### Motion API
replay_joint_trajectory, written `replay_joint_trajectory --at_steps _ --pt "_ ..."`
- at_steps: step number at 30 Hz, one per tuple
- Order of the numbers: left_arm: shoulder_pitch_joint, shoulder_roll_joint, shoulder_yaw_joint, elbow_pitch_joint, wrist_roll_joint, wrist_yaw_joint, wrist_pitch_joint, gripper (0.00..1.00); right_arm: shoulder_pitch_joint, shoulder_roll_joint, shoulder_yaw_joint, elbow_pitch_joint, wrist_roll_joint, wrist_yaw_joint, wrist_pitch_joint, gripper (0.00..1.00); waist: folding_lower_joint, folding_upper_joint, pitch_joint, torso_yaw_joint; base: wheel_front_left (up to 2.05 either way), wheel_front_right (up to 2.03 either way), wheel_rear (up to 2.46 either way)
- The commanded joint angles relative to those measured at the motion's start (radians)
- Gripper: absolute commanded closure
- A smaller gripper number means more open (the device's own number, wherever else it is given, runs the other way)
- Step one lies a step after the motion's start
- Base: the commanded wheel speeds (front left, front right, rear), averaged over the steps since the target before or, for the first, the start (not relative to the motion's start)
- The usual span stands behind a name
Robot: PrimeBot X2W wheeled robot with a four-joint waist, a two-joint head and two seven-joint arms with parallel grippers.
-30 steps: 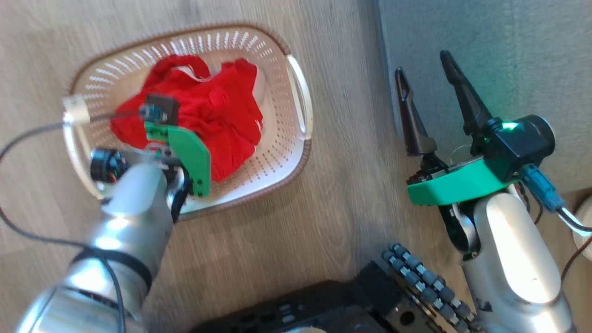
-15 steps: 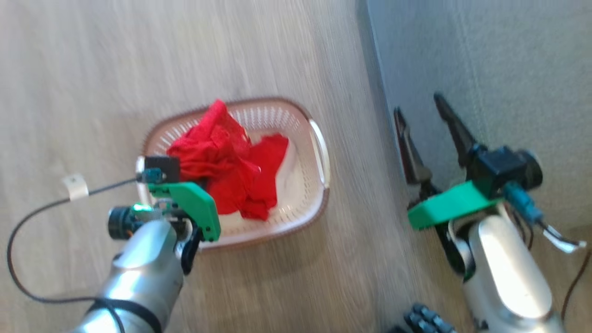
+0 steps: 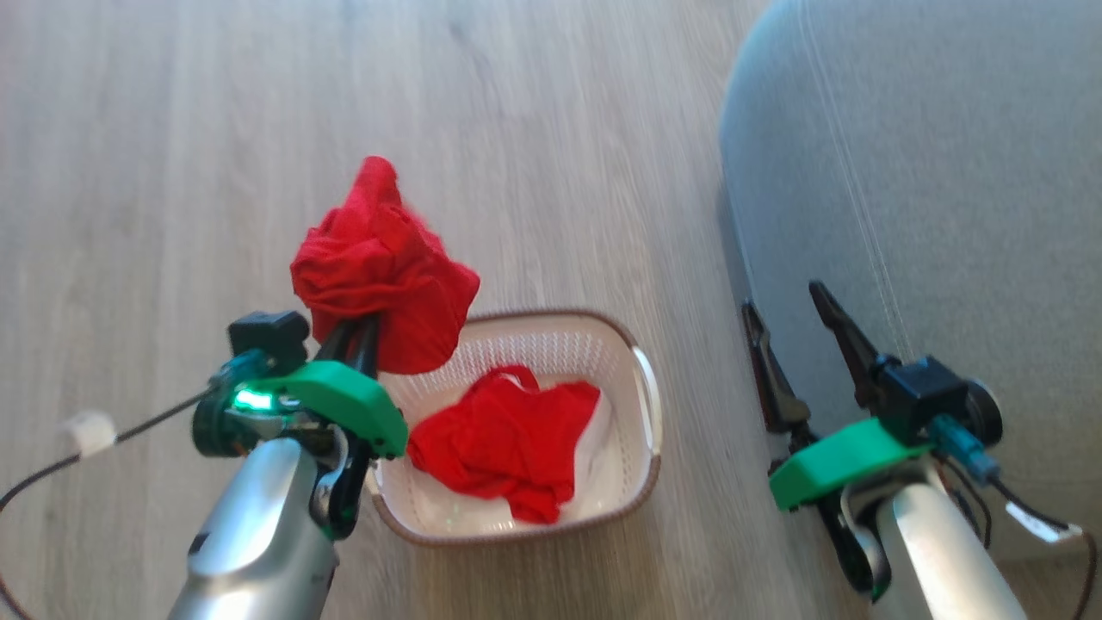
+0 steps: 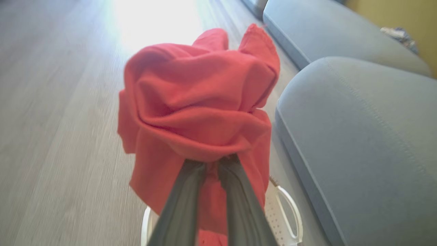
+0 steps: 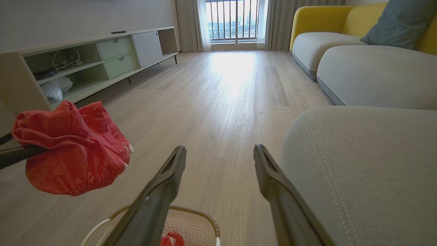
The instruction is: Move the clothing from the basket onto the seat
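Head view: left end effector (image 3: 357,334) pinched narrow on the held red garment (image 3: 379,267), which is bunched and lifted clear above the basket (image 3: 551,344) rim, out over the floor (image 3: 172,129). The other red garment (image 3: 504,439) lies inside the basket. Right end effector (image 3: 782,297) is wide and empty, at the edge of the seat (image 3: 930,172)

Left wrist view: my two fingers sit close together, with cloth draped over the tips and hanging down both sides. Seat is off to this view's right, basket handle below. The bite looks small, so I'd swing across to the seat smoothly, high enough that the hanging tail clears the cushion edge, and release only well over the cushion, not at its rounded corner

Right wrist view: jaws wide apart, nothing between them. Seat at right, held garment at left, basket rim below. I'd move this arm out of the crossing path
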Motion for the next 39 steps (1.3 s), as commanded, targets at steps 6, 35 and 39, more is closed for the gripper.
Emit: replay_joint_trajectory --at_steps 6,35,39 --pt "0.089 -0.006 0.191 -0.288 0.095 -0.056 -0.014 1.0 0.045 -0.01 0.036 -0.026 0.014 0.0 -0.009 0.0 0.0001 -0.0001 -0.129 0.046 0.0 0.0 0.0" --pt "0.222 -0.023 -0.064 -0.804 0.073 -0.141 -0.014 1.0 0.126 -0.023 0.028 -0.067 0.024 0.0 -0.009 0.0 0.0001 -0.0001 -0.22 0.065 0.0 0.0 0.0" --pt "0.24 -0.023 -0.124 -0.758 0.063 -0.141 -0.014 1.0 0.126 -0.027 0.029 -0.073 0.024 0.0 -0.009 0.0 0.0001 -0.0001 -0.223 0.066 0.0 0.0 0.0"
